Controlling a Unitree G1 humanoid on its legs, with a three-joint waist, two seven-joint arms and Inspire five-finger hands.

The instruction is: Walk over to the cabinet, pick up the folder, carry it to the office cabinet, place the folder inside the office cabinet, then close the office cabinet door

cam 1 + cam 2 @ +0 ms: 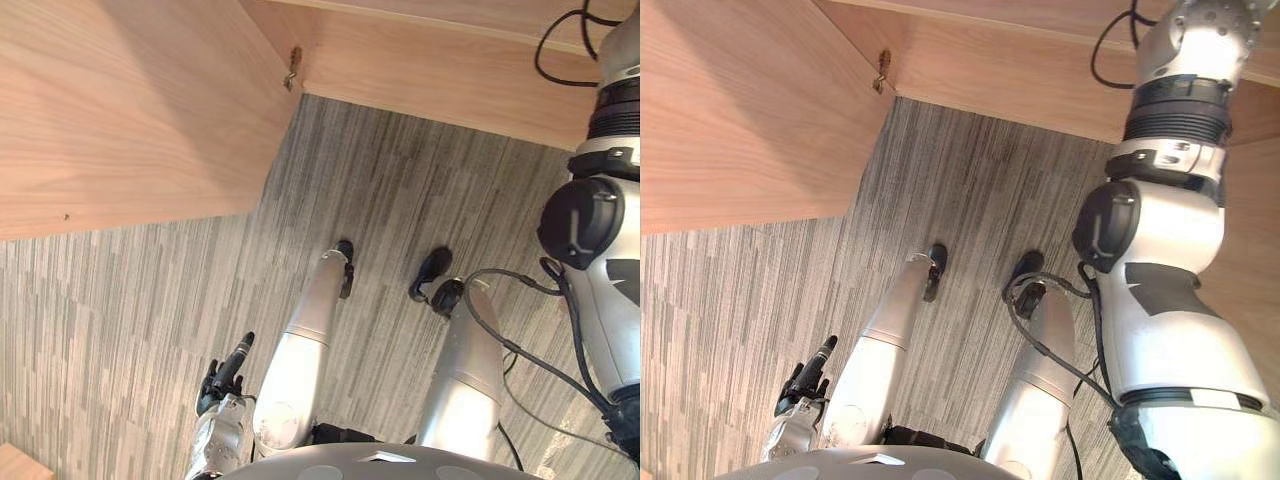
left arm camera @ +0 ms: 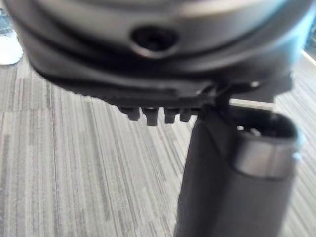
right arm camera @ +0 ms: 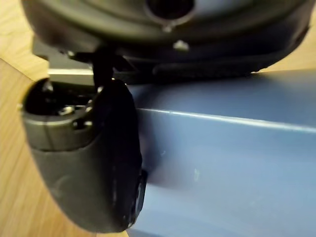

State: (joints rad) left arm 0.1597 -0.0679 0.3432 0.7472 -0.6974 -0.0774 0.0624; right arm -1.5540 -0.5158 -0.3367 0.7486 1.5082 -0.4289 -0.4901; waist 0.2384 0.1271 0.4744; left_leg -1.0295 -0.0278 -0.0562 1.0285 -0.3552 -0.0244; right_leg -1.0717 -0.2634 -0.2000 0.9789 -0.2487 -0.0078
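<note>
Folder (image 3: 237, 173): blue face only, edges cut off by frame, outline not readable. R hand (image 3: 89, 163): thumb against folder, close-up blurred, grip can't be read. Wood panel (image 1: 120, 110) runs off top & left edges. Metal fitting (image 1: 292, 68) at panel corner, too small to ID. L hand (image 1: 222, 385): small, detail unclear.

Pale, fine-grained matt wood on the cabinet door (image 1: 130, 110), with a small brassy metal hinge (image 1: 292, 68). Grey striped carpet, rough-woven, across the floor (image 1: 400, 190). Smooth blue folder (image 3: 237, 168) with a faint sheen, against the matt dark plastic of the right hand (image 3: 84, 168).
</note>
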